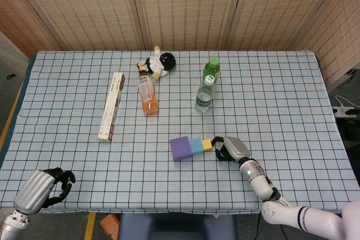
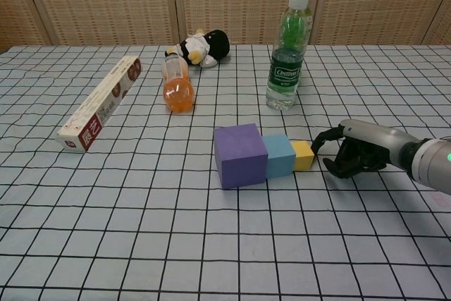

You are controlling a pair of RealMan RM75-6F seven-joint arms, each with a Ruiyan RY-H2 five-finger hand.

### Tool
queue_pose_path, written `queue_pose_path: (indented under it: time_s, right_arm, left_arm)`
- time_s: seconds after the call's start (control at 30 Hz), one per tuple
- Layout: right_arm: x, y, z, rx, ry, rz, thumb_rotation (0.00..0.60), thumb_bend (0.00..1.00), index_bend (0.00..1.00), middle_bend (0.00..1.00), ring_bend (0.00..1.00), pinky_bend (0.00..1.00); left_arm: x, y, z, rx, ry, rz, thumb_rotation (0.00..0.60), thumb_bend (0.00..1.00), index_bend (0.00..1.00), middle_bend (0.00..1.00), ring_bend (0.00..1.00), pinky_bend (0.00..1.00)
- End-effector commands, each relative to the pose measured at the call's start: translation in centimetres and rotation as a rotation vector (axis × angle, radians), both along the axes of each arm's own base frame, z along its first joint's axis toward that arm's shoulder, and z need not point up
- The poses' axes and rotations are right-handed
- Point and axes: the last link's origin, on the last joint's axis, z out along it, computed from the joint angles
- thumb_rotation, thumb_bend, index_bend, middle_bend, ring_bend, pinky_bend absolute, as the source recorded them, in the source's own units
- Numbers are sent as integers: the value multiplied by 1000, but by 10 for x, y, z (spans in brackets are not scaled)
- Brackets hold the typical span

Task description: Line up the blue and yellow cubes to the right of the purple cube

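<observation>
The purple cube, the smaller blue cube and the small yellow cube sit in a touching row on the checked cloth, purple leftmost. My right hand lies just right of the yellow cube with its fingers curled in; a fingertip touches the cube's right side. It holds nothing. My left hand is held above the table's near left corner, fingers curled, holding nothing; the chest view does not show it.
A clear water bottle with a green-capped bottle behind it stands beyond the cubes. An orange drink bottle, a long box and a plush toy lie further left and back.
</observation>
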Motion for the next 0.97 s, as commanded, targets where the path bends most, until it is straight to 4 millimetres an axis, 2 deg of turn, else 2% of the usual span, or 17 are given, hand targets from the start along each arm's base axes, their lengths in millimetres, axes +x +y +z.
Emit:
queue_pose_path:
  time_s: [0.03, 0.13, 0.2, 0.33, 0.4, 0.43, 0.53, 0.6, 0.7, 0.8, 0.87, 0.97]
  right_arm:
    - [-1, 0, 1, -3, 5, 3, 600, 535, 402, 1000, 882, 1000]
    - [-3, -1, 4, -15, 26, 19, 600, 532, 398, 1000, 881, 1000]
    - [-7, -1, 8, -32, 70, 47, 600, 495, 376, 1000, 882, 1000]
    - [-20, 2, 26, -152, 271, 149, 600, 333, 290, 1000, 839, 1000]
    - [-25, 10, 40, -257, 351, 185, 600, 255, 254, 989, 772, 1000]
    - [-28, 14, 46, -299, 374, 192, 600, 231, 248, 962, 733, 1000]
    - [-39, 27, 70, -422, 418, 191, 600, 188, 253, 778, 567, 956]
    - [-47, 37, 87, -495, 440, 191, 600, 166, 254, 630, 436, 853]
    - [-62, 50, 107, -574, 488, 173, 600, 134, 254, 487, 313, 695]
    - [-78, 65, 123, -633, 527, 132, 600, 105, 246, 387, 230, 550]
    - [-85, 72, 128, -653, 549, 122, 600, 91, 236, 351, 204, 490]
    - [-97, 80, 133, -672, 587, 112, 600, 81, 220, 315, 178, 474]
  left_arm:
    - [0, 0, 0, 0, 0, 1, 600, 500, 527, 672, 540, 681]
    - [0, 0, 0, 0, 0, 1, 600, 500, 526, 673, 540, 681]
    - [0, 0, 0, 1, 0, 1, 600, 501, 527, 672, 539, 681]
    - [0, 0, 0, 2, 1, 0, 600, 501, 527, 672, 540, 682]
    - [-1, 0, 1, 2, 2, 2, 600, 501, 527, 672, 540, 681]
    - [-1, 0, 1, 3, 1, 4, 600, 500, 527, 672, 540, 681]
    - [-3, 1, 1, 5, 4, 10, 600, 500, 527, 672, 540, 681]
    - [-3, 1, 2, 7, 8, 12, 600, 500, 527, 672, 540, 682]
    - [-2, 0, 2, 11, 10, 5, 600, 500, 527, 672, 540, 682]
    - [-1, -1, 1, 11, 19, -6, 600, 500, 527, 672, 539, 682]
    - [0, -2, 0, 8, 26, -9, 600, 501, 527, 672, 539, 682]
    - [1, -2, -1, 7, 34, -11, 600, 501, 527, 673, 540, 682]
